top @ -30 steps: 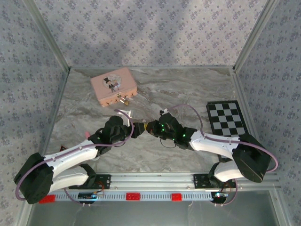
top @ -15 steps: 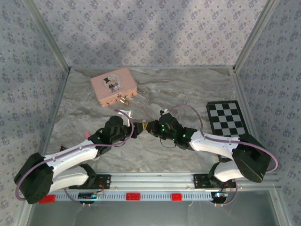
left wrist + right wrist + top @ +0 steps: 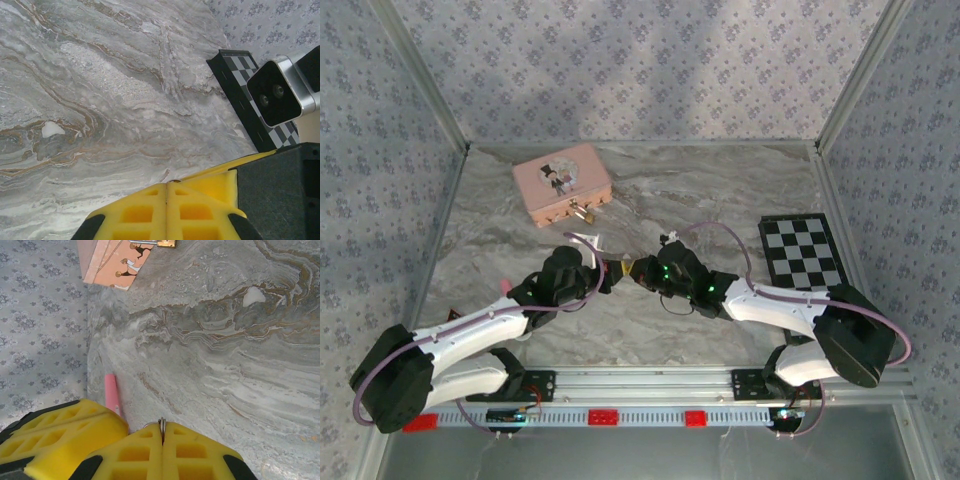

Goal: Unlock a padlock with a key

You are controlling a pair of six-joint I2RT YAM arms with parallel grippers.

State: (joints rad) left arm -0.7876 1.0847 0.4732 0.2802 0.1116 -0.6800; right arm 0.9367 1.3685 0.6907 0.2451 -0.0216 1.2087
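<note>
Tabletop point(image 3: 720, 200) marbled grey, walls point(image 3: 640, 70) floral-papered

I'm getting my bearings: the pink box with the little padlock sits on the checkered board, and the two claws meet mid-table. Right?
No. The pink box with the padlock sits on the marble table, far left, apart from the checkered board at right; the top view shows it. The left claw and right claw do meet mid-table.

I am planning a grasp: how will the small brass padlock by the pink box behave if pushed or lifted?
The padlock looks tiny and metallic: probably stiff and light. Its smooth brass body may slip from a pinch. It lies at the front of the pink box; if hooked there, which I cannot tell, it would likely swing, not slide.
</note>
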